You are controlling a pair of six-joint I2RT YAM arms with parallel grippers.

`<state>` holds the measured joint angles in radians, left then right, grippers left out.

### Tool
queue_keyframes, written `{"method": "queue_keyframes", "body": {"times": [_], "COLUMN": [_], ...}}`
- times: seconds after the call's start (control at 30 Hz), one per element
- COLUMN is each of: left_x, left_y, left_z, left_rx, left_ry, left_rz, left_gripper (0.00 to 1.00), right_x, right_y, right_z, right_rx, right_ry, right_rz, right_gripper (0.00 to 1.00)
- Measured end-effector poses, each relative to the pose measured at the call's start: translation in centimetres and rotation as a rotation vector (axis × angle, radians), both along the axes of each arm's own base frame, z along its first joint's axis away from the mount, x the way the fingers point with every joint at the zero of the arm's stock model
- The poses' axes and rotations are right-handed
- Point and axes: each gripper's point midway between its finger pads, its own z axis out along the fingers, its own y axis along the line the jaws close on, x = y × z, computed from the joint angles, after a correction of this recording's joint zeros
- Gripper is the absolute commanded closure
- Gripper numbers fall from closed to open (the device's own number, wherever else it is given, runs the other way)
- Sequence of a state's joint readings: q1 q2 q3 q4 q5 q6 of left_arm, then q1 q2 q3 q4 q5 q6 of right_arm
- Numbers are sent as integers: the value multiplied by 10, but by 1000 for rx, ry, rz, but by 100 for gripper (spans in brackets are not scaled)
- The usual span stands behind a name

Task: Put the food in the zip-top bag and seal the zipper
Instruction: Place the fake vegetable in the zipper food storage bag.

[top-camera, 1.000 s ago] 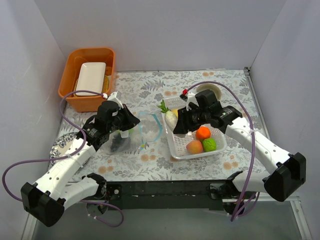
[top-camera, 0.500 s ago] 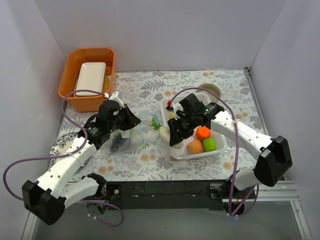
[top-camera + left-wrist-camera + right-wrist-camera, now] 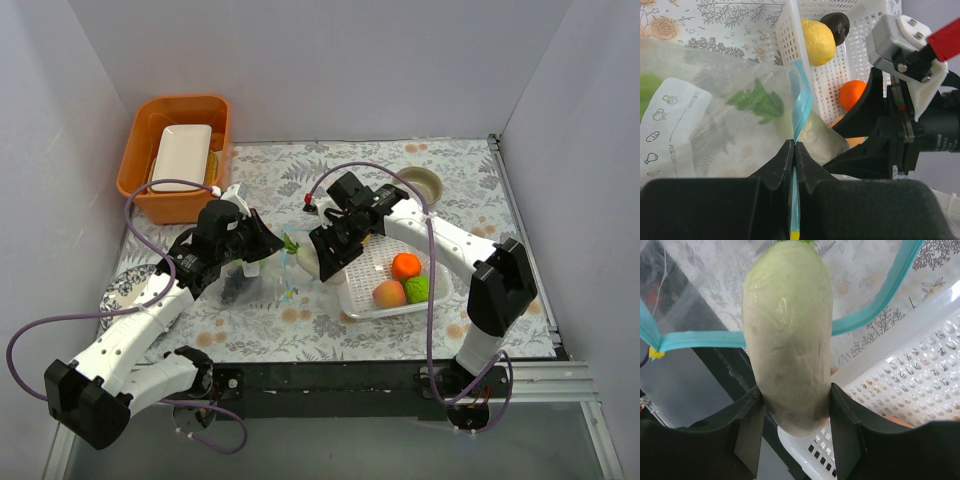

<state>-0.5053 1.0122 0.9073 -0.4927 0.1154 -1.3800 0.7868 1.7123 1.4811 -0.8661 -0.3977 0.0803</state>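
The clear zip-top bag [image 3: 250, 282] lies left of the white basket [image 3: 372, 262], with dark grapes [image 3: 235, 288] inside it. My left gripper [image 3: 794, 150] is shut on the teal zipper [image 3: 801, 112] and holds the mouth up. My right gripper [image 3: 794, 397] is shut on a white oblong radish [image 3: 787, 340], whose leafy tip points into the looped zipper [image 3: 875, 305]. From above, the radish [image 3: 294, 245] hangs at the bag's mouth. An orange [image 3: 405, 266], a peach [image 3: 389, 293] and a green piece [image 3: 419, 289] sit in the basket. A lemon [image 3: 817, 41] and a dark plum [image 3: 835, 25] lie there too.
An orange bin [image 3: 135, 170] with a white box [image 3: 181, 156] stands at the back left. A patterned plate [image 3: 122, 292] lies by the left arm. A small bowl [image 3: 420, 182] sits behind the basket. Grey walls close in both sides.
My right gripper has carried the radish leftward, from over the basket to the bag's mouth. The left gripper has kept its grip on the zipper and stayed in place.
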Motion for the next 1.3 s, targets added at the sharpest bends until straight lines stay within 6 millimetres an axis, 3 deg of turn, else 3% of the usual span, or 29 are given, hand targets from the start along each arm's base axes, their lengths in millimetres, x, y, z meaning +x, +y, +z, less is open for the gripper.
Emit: {"method": "queue_keyframes", "body": {"times": [0.17,0.27,0.53,0.67,0.97,1.3], "left_x": [-2,-4,-7,-7,-8,-7], "left_y": [-1,-3,-6,-6,-5,1], "left_z": [-2,-6,-6,-6,-1,8], "left_rx": [-4,-3,-13,-14,-22,-34], "left_ry": [8,15,23,22,9,-19], "left_rz": [-12,-23,-45,-47,-45,-5], "left_gripper": [100,100,100,100,100,100], "right_x": [9,2,2,7,5,-3], "right_y": [14,24,54,68,82,91], "right_z": [-7,-10,1,6,6,32], "right_rx": [-4,-2,96,167,263,402], "right_ry": [9,22,17,30,80,107], "right_rz": [15,24,-7,-47,-112,-103], "right_gripper": [97,96,90,80,50,36]}}
